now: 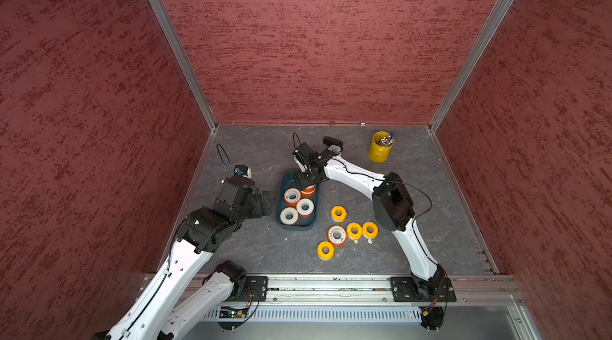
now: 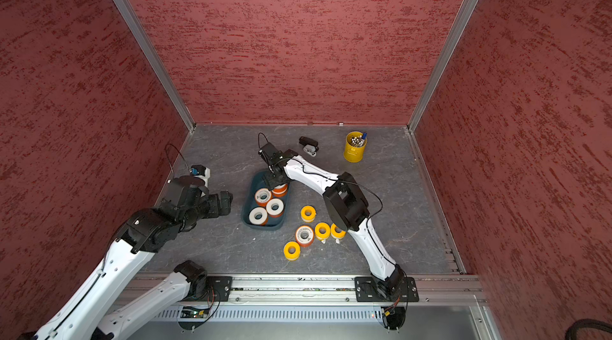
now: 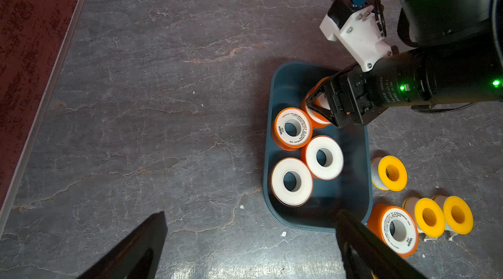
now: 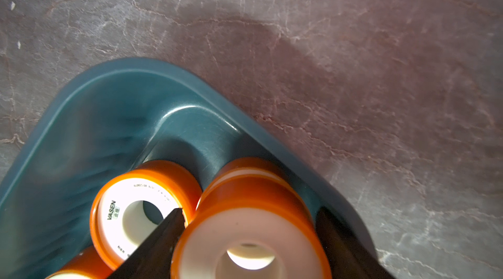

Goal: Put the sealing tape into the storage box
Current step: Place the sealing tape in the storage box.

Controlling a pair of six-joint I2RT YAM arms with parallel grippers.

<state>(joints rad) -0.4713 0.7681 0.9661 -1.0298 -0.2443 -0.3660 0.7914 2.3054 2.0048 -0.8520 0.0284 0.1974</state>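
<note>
— Arms?
— The right arm [image 1: 351, 174] stretches far-left over the storage box [image 1: 308, 221], long axis near-far; the left gripper [image 1: 267, 203] gapes just left of it.
— Tape?
— The right gripper [image 1: 306, 185] straddles an orange sealing tape [image 4: 212, 236] at the box's far end, hole upward; grip unclear.

This is a robot test cell in a laboratory: red textured wall panels [image 1: 314, 40] in aluminium profiles [image 1: 173, 43] close three edges of the grey tabletop [image 1: 265, 255], and two robot arms [image 1: 185, 268] are bolted to a rail [image 1: 331, 283] at its near edge.
</note>
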